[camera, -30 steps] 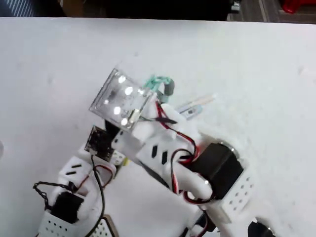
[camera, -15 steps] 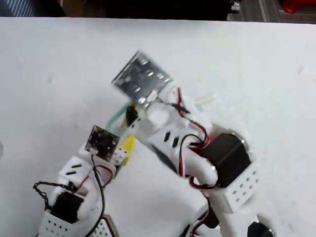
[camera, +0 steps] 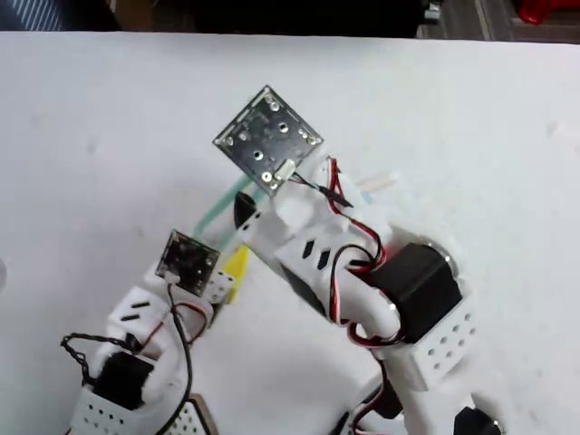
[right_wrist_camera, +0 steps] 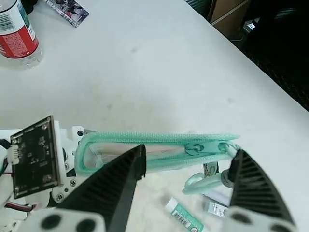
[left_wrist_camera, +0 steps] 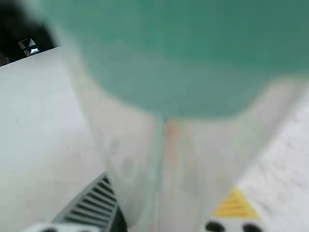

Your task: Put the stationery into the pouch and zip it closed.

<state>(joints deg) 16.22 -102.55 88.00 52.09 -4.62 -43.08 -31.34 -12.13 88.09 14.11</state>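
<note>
Right now the green pouch [right_wrist_camera: 159,140] stands on its long edge on the white table [right_wrist_camera: 145,58], zip side toward the right wrist camera. The right claw [right_wrist_camera: 188,153] hangs over the pouch with its two black jaws spread wide, one over the middle of the zip line and the other at its slider end, and neither touching it. A green cord loop [right_wrist_camera: 203,181] trails from the pouch's zip-slider end. Just beside that loop lie a small white-and-green block [right_wrist_camera: 183,212] and another small piece too unclear to name. The left claw [left_wrist_camera: 159,208] sits right up against the pouch's other end; I cannot tell whether it is apart or together. A bottle [right_wrist_camera: 17,29] stands well apart from the pouch.
</note>
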